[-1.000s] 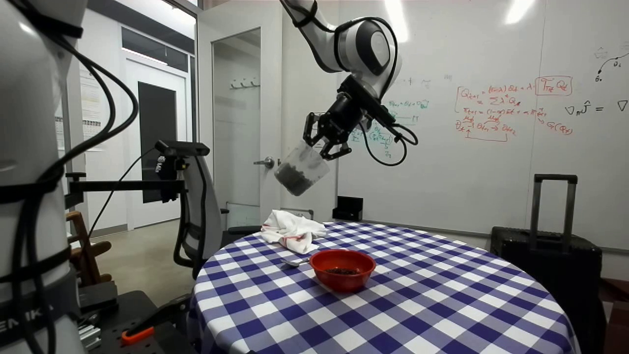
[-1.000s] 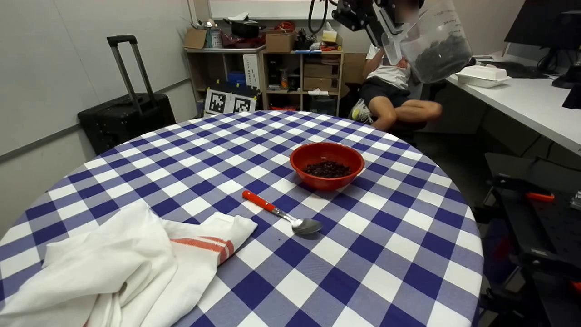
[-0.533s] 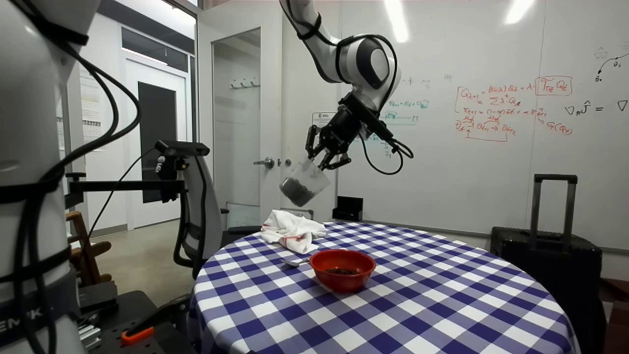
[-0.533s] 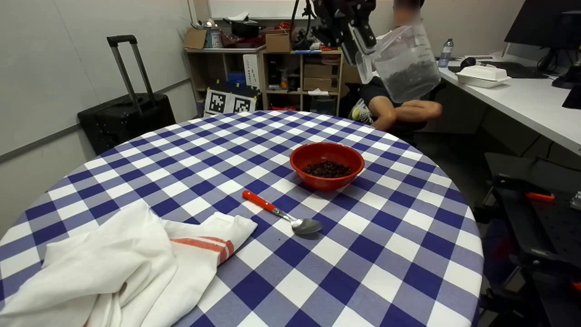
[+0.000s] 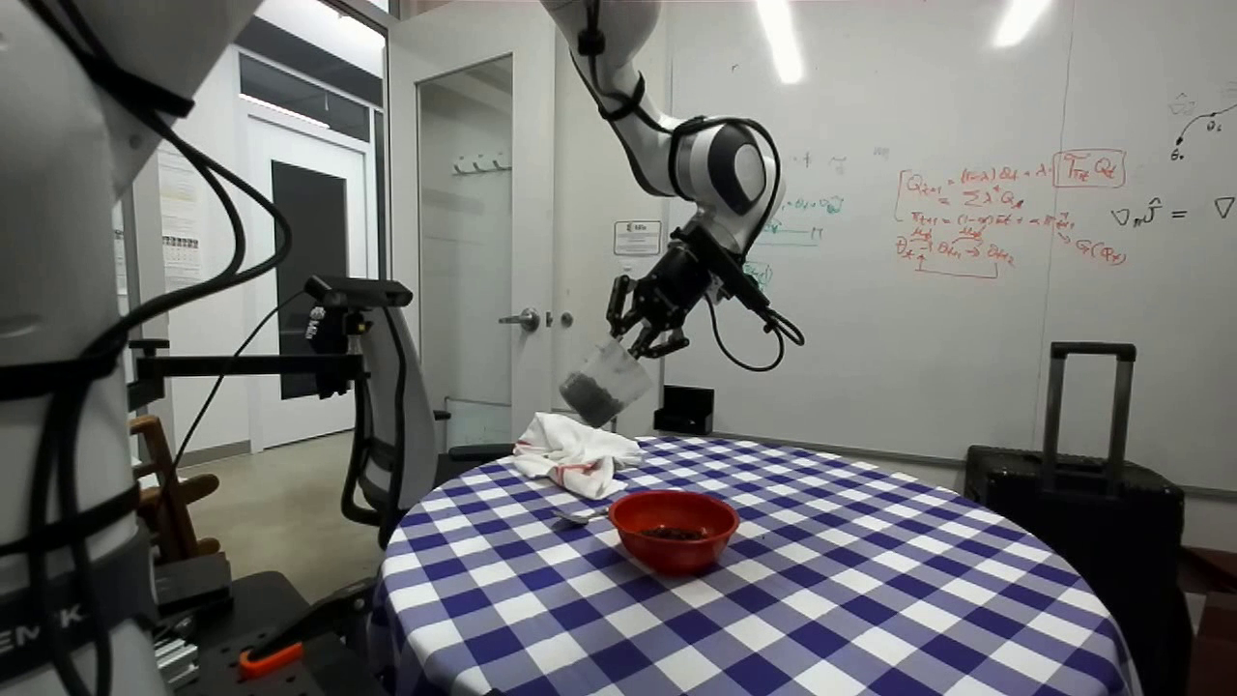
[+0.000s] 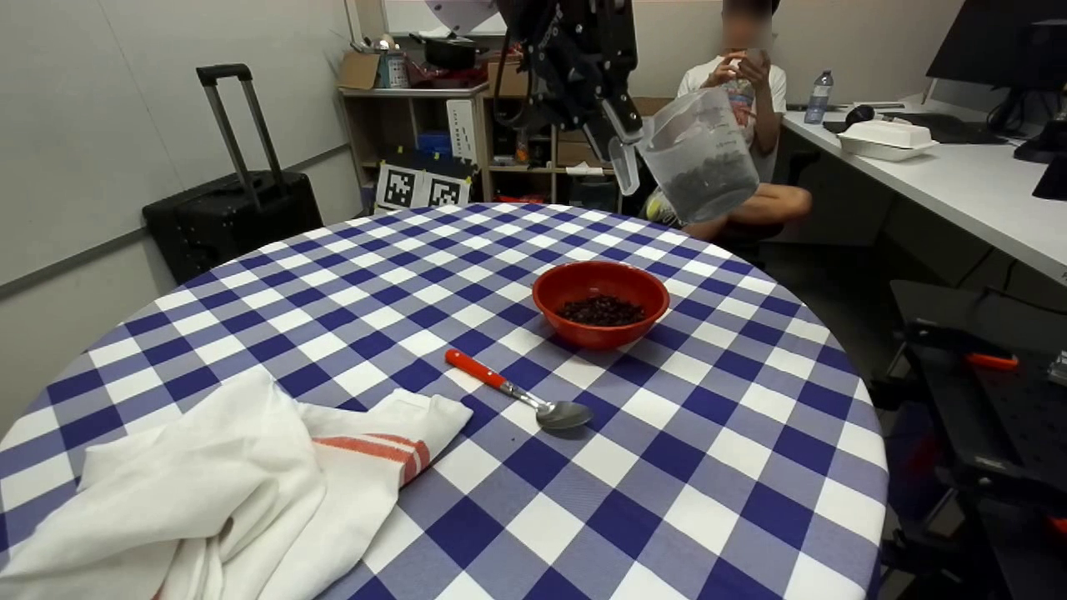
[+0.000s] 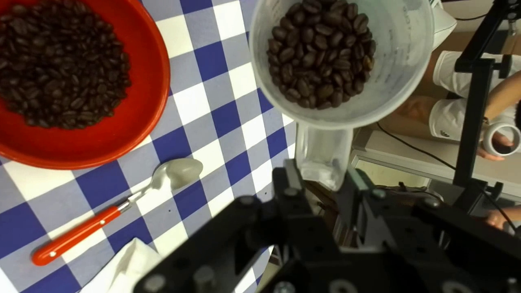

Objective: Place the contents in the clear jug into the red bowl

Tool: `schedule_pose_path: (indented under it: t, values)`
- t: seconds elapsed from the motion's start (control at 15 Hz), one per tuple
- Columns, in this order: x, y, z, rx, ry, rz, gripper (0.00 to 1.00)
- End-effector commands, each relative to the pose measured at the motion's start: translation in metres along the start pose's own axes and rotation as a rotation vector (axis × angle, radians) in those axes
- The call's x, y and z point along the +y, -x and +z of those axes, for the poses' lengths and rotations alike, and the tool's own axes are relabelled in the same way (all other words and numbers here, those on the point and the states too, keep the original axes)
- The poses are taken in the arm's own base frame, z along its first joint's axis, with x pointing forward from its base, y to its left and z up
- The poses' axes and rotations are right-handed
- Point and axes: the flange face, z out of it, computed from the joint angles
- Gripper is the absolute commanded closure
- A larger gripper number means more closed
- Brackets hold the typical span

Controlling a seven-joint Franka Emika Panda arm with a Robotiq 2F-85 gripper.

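The clear jug (image 5: pixel 626 379) hangs tilted in the air, above the table's height, with dark beans (image 7: pixel 321 53) in its bottom. It also shows in an exterior view (image 6: pixel 700 162) and in the wrist view (image 7: pixel 397 69). My gripper (image 7: pixel 323 175) is shut on the jug's handle, one finger on each side; in an exterior view the gripper (image 5: pixel 626 343) points down at a slant. The red bowl (image 6: pixel 596 335) stands upright on the table with dark beans inside. In the wrist view the bowl (image 7: pixel 140 106) lies left of the jug, apart from it.
A spoon with a red handle (image 6: pixel 483 371) lies beside the bowl. A white cloth (image 6: pixel 250 500) with red stripes lies crumpled on the checkered tablecloth (image 6: pixel 533 517). A black suitcase (image 5: pixel 1073 503) stands behind the table. A person (image 6: pixel 717 83) sits beyond the far edge.
The arm has lowered the jug and brought it closer to the bowl. The jug stays tilted in the grip. The bowl, spoon and cloth have not moved.
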Motion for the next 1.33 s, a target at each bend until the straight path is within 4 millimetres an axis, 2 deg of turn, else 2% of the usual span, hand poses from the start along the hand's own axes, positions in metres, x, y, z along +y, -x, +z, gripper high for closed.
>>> schedule_pose_path:
  t: [0.0, 0.2, 0.47, 0.6, 0.93, 1.27]
  values:
    - [0.018, -0.004, -0.012, 0.001, -0.105, -0.07, 0.94]
    - [0.03, 0.0, -0.015, 0.002, -0.175, -0.088, 0.94]
    - [0.052, 0.001, -0.021, 0.079, -0.188, -0.019, 0.94]
    - [0.059, 0.004, -0.021, 0.091, -0.212, -0.054, 0.94]
    - [0.058, 0.017, -0.022, 0.09, -0.318, -0.251, 0.94]
    - [0.067, 0.038, -0.031, 0.218, -0.362, -0.165, 0.94]
